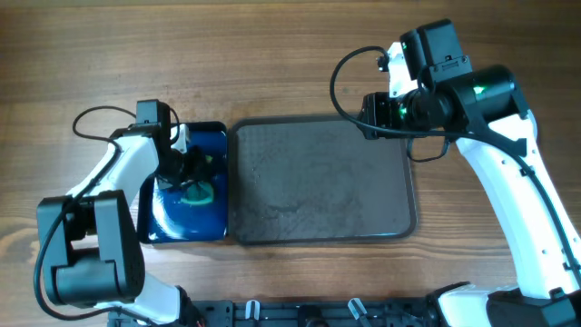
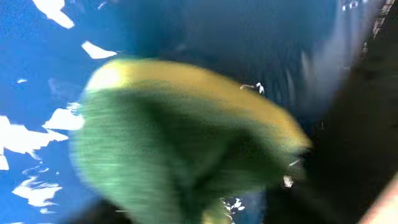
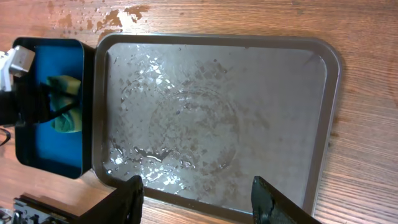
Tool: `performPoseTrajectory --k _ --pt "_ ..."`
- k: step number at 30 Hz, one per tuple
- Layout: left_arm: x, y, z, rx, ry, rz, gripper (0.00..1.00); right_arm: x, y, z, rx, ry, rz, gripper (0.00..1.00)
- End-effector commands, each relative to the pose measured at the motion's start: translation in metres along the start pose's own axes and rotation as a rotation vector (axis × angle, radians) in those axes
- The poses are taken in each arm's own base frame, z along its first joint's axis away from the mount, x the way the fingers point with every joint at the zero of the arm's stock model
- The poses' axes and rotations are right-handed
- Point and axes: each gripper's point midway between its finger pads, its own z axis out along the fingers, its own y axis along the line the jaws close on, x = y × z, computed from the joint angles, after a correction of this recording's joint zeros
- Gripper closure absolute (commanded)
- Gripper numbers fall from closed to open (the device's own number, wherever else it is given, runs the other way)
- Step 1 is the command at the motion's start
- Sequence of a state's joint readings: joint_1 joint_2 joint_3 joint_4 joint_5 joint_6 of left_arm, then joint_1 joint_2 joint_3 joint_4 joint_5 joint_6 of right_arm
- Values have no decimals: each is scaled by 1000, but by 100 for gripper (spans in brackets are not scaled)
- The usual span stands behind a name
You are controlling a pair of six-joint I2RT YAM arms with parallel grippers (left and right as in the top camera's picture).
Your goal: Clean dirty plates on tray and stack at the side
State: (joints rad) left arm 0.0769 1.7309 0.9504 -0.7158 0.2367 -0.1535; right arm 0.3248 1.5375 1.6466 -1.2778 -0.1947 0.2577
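Note:
The dark grey tray [image 1: 322, 182] lies in the middle of the table, with nothing on it. Its wet floor [image 3: 217, 112] shows water drops and streaks. No dirty plates show in any view. My right gripper [image 3: 202, 202] hangs open over the tray's edge, with nothing between its fingers; overhead it sits at the tray's far right corner [image 1: 370, 118]. My left gripper [image 1: 186, 168] is low over a small blue tray [image 1: 177, 222], right at a green and yellow sponge [image 1: 195, 193]. The blurred sponge [image 2: 186, 137] fills the left wrist view and hides the fingers.
The glossy blue tray [image 3: 56, 143] sits directly against the grey tray's left side. Water drops lie on the wood [image 3: 118, 15] beyond the grey tray's far left corner. Bare wooden table surrounds both trays.

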Motion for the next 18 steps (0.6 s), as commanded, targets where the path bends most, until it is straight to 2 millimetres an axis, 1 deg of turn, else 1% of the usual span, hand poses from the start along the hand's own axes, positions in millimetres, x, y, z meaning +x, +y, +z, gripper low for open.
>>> performPoseTrajectory --k 1,3,5,8,11,14,15,17,18 --pt "2 2 3 -11 7 -6 0 -3 7 -12 -24 -35 -35 43" --pt "0 1 1 -9 0 -9 0 -4 7 -12 -25 -38 -43 43" --pt "-5 -2 -6 -5 -18 -5 0 -4 8 -12 -25 -40 -61 41" --pt "-16 -10 -28 7 -67 4 0 -5 7 -12 -21 -42 -68 40" --pt "-26 -21 -62 24 -142 21 0 -8 4 -13 -4 -59 -90 39" --pt "-31 -33 -106 46 -235 46 0 -14 -8 -18 75 -96 -90 39" --pt "-31 -36 -120 52 -269 54 0 -15 -12 -21 99 -110 -90 39" --pt "-29 -42 -157 60 -364 73 0 -17 -20 -32 150 -153 -103 39" --pt "-27 -44 -171 64 -402 81 0 -18 -21 -38 161 -173 -116 39"
